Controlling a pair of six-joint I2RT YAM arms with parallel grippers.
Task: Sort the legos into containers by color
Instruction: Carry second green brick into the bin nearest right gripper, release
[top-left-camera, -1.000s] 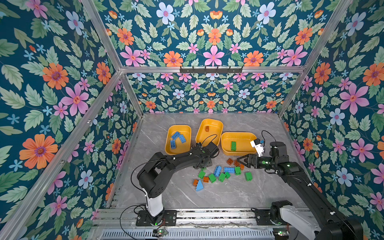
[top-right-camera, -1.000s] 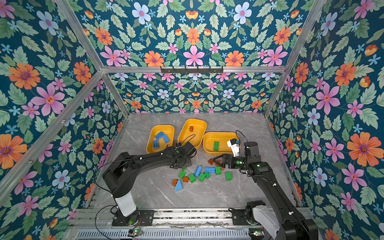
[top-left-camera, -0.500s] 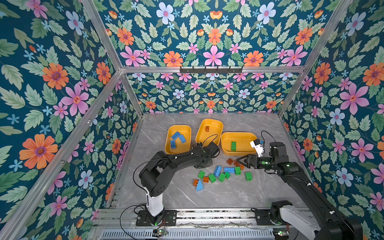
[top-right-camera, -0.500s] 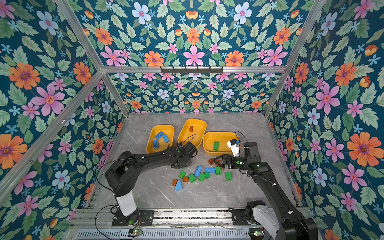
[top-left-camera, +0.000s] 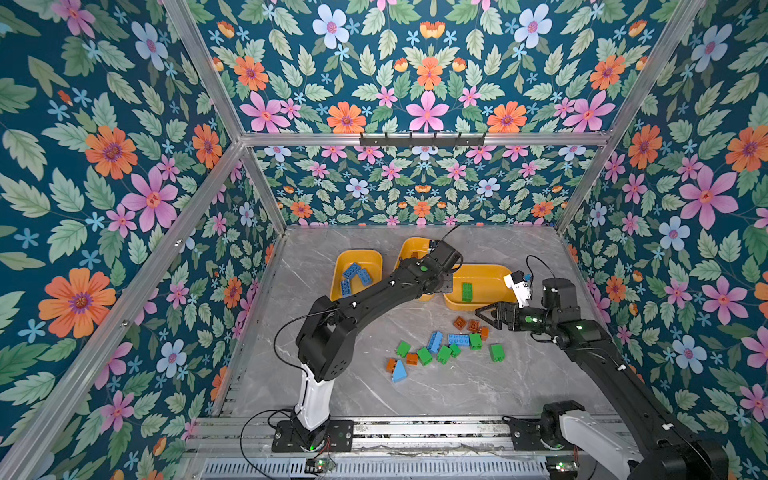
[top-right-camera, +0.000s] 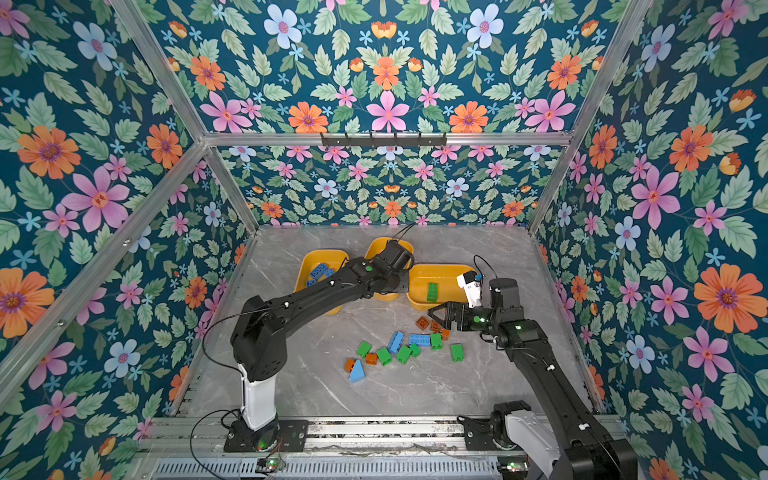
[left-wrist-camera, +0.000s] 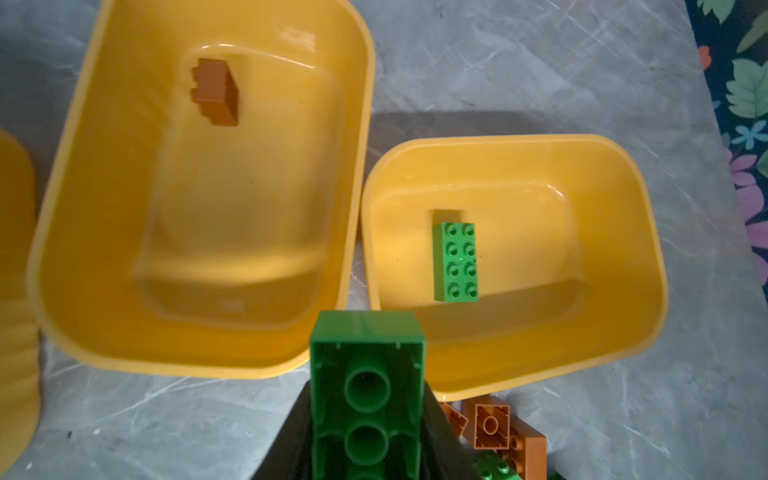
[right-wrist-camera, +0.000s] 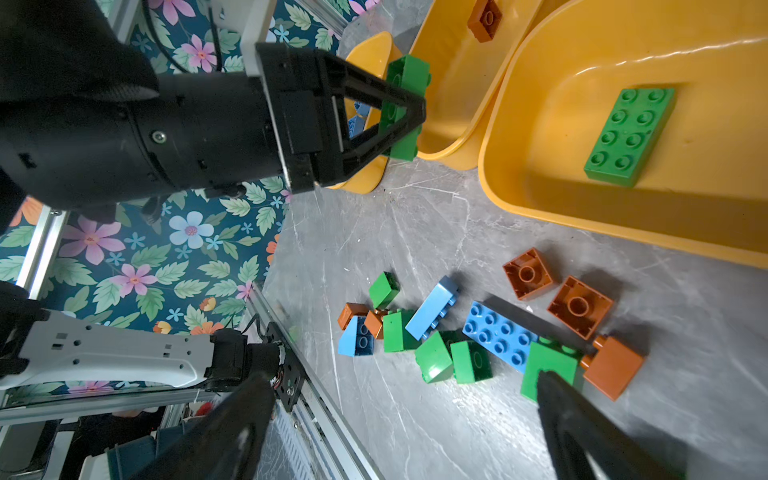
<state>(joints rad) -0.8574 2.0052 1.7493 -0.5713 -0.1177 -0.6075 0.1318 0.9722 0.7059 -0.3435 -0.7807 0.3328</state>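
I've got my left gripper (right-wrist-camera: 411, 112) pinching a green lego (right-wrist-camera: 409, 77), just beside the green-lego tub (right-wrist-camera: 540, 104), right gripper (top-left-camera: 486, 314) fingers spread wide near that tub

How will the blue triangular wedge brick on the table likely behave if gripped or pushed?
The blue triangular wedge brick looks like hard glossy plastic, so probably stiff and light. Its slanted sides may make parallel jaws slip. It lies low on the grey marbled table, so a push would likely slide it, not roll it.
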